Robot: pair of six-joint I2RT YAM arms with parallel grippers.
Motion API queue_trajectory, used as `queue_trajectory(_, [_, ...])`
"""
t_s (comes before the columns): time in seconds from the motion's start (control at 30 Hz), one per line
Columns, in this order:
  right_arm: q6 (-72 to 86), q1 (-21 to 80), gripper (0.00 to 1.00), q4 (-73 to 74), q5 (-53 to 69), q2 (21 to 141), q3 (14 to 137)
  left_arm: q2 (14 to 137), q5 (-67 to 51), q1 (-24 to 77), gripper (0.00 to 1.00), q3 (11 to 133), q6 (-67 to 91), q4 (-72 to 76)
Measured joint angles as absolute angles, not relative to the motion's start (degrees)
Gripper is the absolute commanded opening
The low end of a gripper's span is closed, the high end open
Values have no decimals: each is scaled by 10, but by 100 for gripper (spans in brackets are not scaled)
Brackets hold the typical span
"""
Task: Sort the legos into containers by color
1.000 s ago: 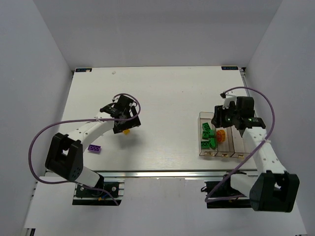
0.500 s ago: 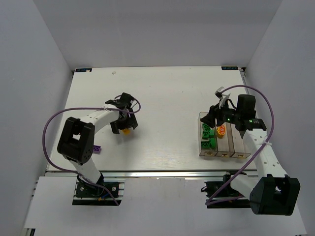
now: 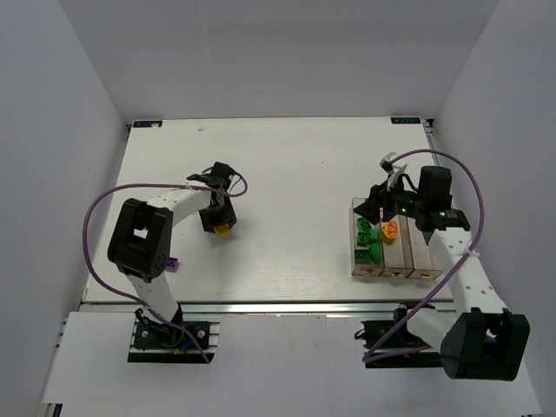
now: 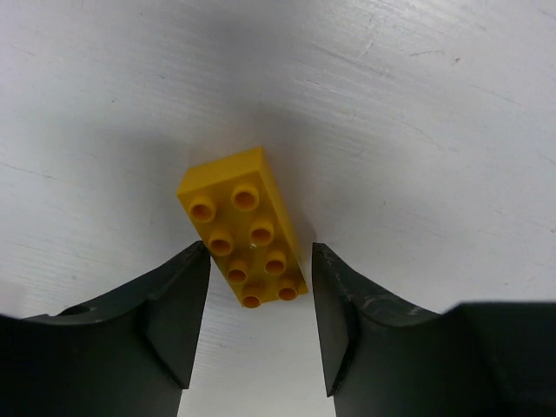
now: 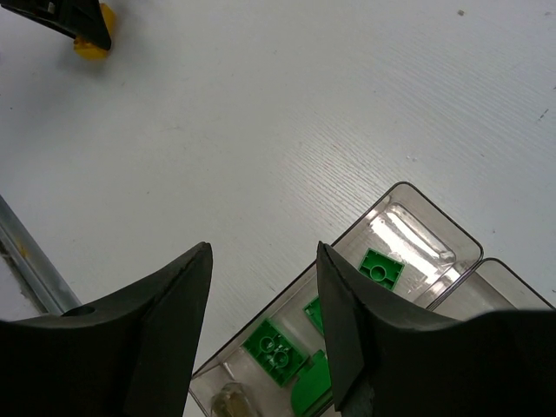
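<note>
A yellow lego (image 4: 243,239) lies flat on the white table, studs up, a little askew. My left gripper (image 4: 259,278) straddles its near end, open, with slivers of table showing between the brick and each finger. From above, the left gripper (image 3: 218,221) stands over the yellow lego (image 3: 225,231). My right gripper (image 3: 373,207) hovers open and empty at the far left corner of the containers (image 3: 408,256). The left bin (image 5: 408,187) holds green legos (image 5: 276,350), and an orange rounded one (image 3: 390,230) sits in the middle bin. A purple lego (image 3: 175,261) peeks out beside the left arm.
The three clear bins stand in a row at the right, close to the table's near edge (image 3: 287,301). Purple cables loop off both arms. White walls close in the table on three sides.
My left gripper has come down over the yellow lego and its jaws have narrowed round it. The right gripper shifted slightly left over the bins early on, then stayed still.
</note>
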State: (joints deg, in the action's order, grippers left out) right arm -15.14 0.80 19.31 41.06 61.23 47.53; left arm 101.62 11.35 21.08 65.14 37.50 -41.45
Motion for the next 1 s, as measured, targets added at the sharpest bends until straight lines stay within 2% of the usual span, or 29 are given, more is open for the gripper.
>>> queue_trajectory(0.13, [-150, 8, 57, 193, 408, 612, 475, 1021, 111, 206, 55, 651, 373, -411])
queue_trajectory(0.27, [-149, 8, 57, 194, 406, 611, 475, 1023, 109, 204, 37, 652, 369, -406])
queue_trajectory(0.3, [-148, 8, 57, 194, 406, 610, 475, 1023, 108, 204, 29, 652, 368, -406])
queue_trajectory(0.4, [-147, 8, 57, 195, 405, 607, 475, 1023, 98, 204, 16, 652, 364, -403])
queue_trajectory(0.53, [-136, 8, 55, 195, 397, 607, 475, 1012, 35, 206, 10, 652, 349, -374])
queue_trajectory(0.6, [-121, 8, 39, 193, 383, 607, 475, 996, -23, 212, 7, 653, 344, -342])
queue_trajectory(0.63, [-106, 8, 20, 192, 371, 607, 475, 986, -60, 217, 5, 653, 345, -321])
queue_trajectory(0.7, [-78, 8, 2, 190, 346, 607, 477, 972, -123, 234, 1, 662, 350, -281])
queue_trajectory(0.87, [0, 8, 0, 185, 261, 614, 500, 995, -254, 297, 0, 744, 380, -190])
queue_trajectory(1.0, [41, -4, 0, 182, 198, 616, 534, 1066, -332, 346, 0, 845, 397, -146])
